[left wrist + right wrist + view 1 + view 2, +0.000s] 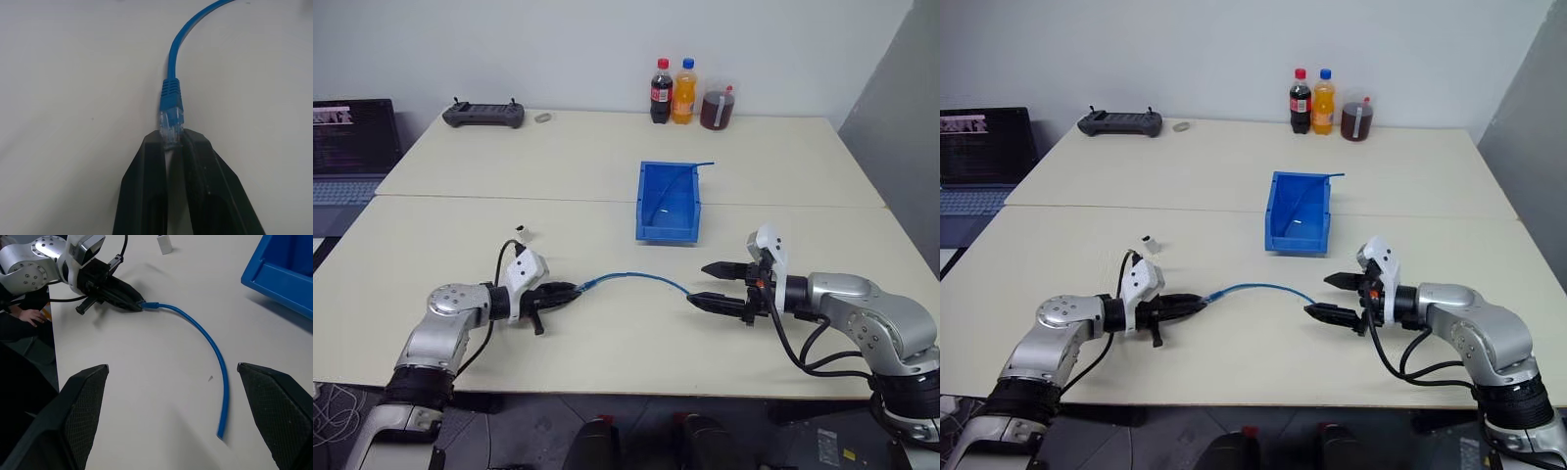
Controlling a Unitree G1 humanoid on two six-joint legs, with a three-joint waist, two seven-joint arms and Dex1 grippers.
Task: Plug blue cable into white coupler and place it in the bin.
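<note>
The blue cable [636, 278] lies in a shallow arc on the table between my two grippers. My left gripper [570, 290] is shut on its clear plug [171, 126], pinched at the very fingertips. The cable's other end [220, 434] rests loose on the table just in front of my right gripper [713, 284], which stands wide open with nothing between its fingers. The white coupler [523, 233] stands alone on the table just behind my left hand, untouched. Further back, past the middle of the cable, sits the blue bin [668, 233].
A thin blue cable [677, 186] leans inside the bin, poking over its back right corner. Two drink bottles [672, 91] and a dark jar [717, 108] stand at the far edge. A black controller [483, 115] lies back left, with a laptop [352, 147] to the left of it.
</note>
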